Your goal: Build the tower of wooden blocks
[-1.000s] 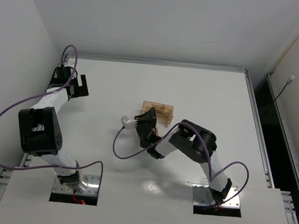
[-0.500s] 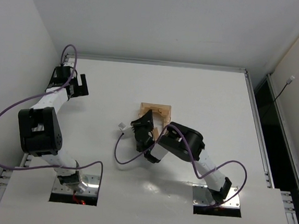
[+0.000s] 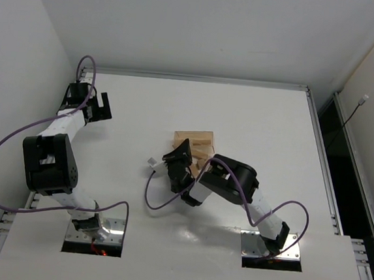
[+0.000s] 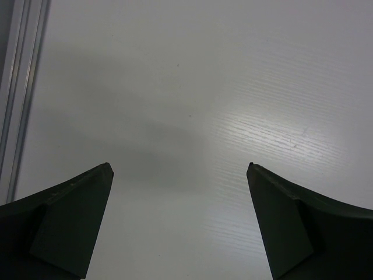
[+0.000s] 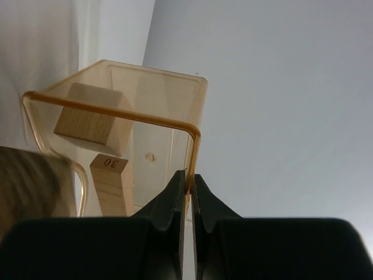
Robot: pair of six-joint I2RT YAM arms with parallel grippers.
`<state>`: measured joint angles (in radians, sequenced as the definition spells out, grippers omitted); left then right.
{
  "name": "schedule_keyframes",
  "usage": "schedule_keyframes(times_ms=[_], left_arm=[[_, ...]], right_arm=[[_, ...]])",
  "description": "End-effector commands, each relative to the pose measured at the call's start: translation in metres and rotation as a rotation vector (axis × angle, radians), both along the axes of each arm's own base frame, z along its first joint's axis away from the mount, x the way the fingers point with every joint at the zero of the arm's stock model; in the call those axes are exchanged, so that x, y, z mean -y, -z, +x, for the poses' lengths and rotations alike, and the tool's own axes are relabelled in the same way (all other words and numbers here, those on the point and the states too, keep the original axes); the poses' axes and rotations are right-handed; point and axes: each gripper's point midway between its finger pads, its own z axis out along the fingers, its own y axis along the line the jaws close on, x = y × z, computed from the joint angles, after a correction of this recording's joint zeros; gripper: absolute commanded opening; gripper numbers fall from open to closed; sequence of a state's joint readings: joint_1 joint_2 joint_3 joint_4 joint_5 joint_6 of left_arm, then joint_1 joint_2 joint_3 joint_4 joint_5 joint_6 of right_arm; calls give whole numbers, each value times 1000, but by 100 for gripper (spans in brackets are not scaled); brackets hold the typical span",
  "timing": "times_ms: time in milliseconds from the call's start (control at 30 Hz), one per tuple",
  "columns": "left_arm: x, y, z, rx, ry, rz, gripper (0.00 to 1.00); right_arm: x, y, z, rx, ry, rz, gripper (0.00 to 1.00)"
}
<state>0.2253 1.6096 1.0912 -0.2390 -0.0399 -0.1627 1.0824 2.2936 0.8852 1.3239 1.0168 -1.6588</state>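
Note:
My right gripper (image 5: 187, 175) is shut on the thin side wall of a clear amber plastic box (image 5: 140, 116). The box holds wood blocks: one lies at its far end (image 5: 87, 121), and one stamped "30" (image 5: 111, 182) stands nearer. A blurred wood piece (image 5: 29, 178) fills the left edge. In the top view the right gripper (image 3: 187, 152) sits at the near left side of the pale wood blocks (image 3: 193, 140) at the table's middle. My left gripper (image 3: 102, 110) is open and empty at the far left, over bare table in its wrist view (image 4: 180, 169).
A metal rail (image 4: 17, 87) runs along the table's left edge beside the left gripper. The right arm's purple cable (image 3: 159, 200) loops over the table in front of the blocks. Walls close off the back and left sides.
The right arm's elbow has swung left and its gripper has drawn slightly nearer and left with the box. The blocks now show paler and more exposed. The left arm has not moved.

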Motion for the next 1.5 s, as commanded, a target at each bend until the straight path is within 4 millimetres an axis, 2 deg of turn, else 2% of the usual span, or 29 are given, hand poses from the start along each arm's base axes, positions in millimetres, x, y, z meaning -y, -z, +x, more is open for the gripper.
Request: schedule_keyframes(times_ms=[0, 167, 400, 600, 833, 1000, 1033, 1100, 1133, 1167, 1267, 1300, 1367, 1433, 1467], left_arm=[[-3, -32, 8, 91, 2, -10, 100], [-3, -32, 8, 91, 3, -10, 100], [-3, -30, 8, 91, 3, -10, 100], [-2, -26, 5, 82, 2, -13, 100], [-1, -27, 8, 92, 11, -17, 100], [4, -29, 5, 103, 57, -10, 100], [5, -31, 4, 112, 58, -7, 100], [7, -35, 1, 133, 72, 1, 100], [11, -35, 2, 133, 82, 0, 100], [8, -39, 1, 139, 77, 22, 100], [18, -36, -1, 124, 96, 58, 100], [17, -43, -2, 140, 102, 69, 100], [26, -46, -8, 143, 117, 98, 100], [24, -55, -12, 148, 103, 166, 100], [32, -53, -18, 133, 116, 192, 100]], right_arm=[[5, -97, -11, 273, -19, 482, 0], [0, -116, -5, 310, -20, 527, 0], [-7, -125, -2, 331, -26, 539, 0], [-4, -125, 1, 334, -17, 537, 0], [17, -126, 14, 341, 83, 561, 0], [41, -145, 38, 361, 238, 626, 0], [45, -161, 42, 377, 259, 674, 0], [58, -165, 52, 369, 331, 730, 0], [56, -167, 59, 338, 350, 699, 0], [60, -175, 62, 340, 360, 769, 0], [71, -178, 70, 317, 404, 757, 0], [80, -180, 73, 319, 432, 781, 0], [88, -169, 78, 263, 478, 712, 0], [99, -171, 88, 249, 511, 774, 0], [106, -159, 89, 186, 544, 680, 0]])
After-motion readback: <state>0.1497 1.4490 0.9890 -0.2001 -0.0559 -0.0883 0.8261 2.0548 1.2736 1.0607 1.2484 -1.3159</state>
